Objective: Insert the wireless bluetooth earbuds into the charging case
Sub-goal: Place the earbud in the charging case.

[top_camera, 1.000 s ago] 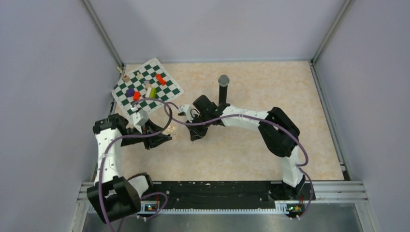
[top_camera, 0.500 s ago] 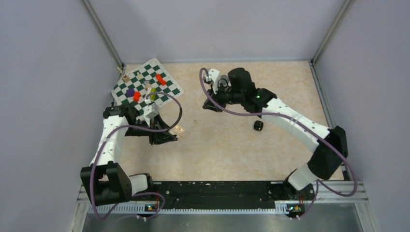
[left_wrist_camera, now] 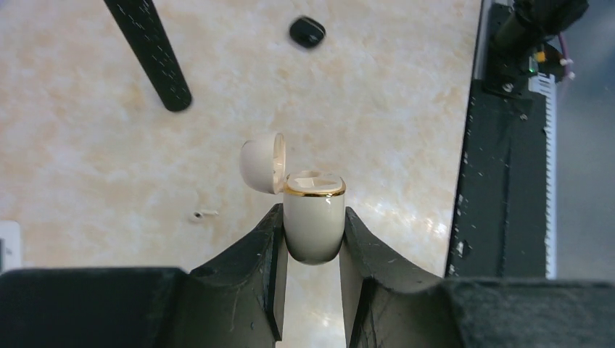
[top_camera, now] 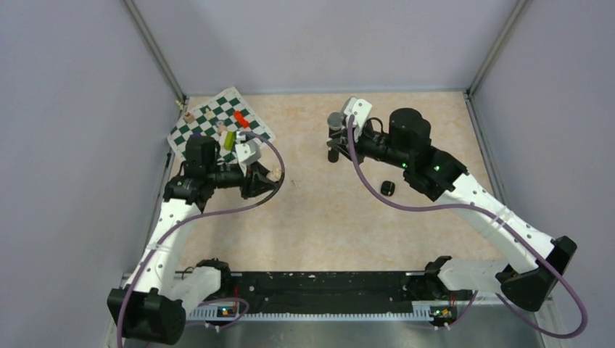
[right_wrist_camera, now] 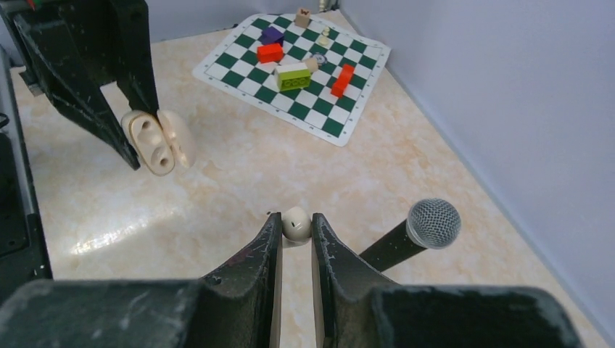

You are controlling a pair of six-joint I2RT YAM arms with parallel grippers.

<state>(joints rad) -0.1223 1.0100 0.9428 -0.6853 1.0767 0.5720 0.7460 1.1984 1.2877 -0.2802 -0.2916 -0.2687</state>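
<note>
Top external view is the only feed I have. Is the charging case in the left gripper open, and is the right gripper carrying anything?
Observer: On the left wrist camera, the whitish charging case is clamped between the fingers of the left gripper, with its lid flipped open.
Operator: And the right side?
Observer: The right wrist camera shows a whitish earbud pinched at the tips of the right gripper.
Operator: Is there room in the case?
Observer: From the right wrist camera, its two wells face toward the bud, and both look empty.
</note>
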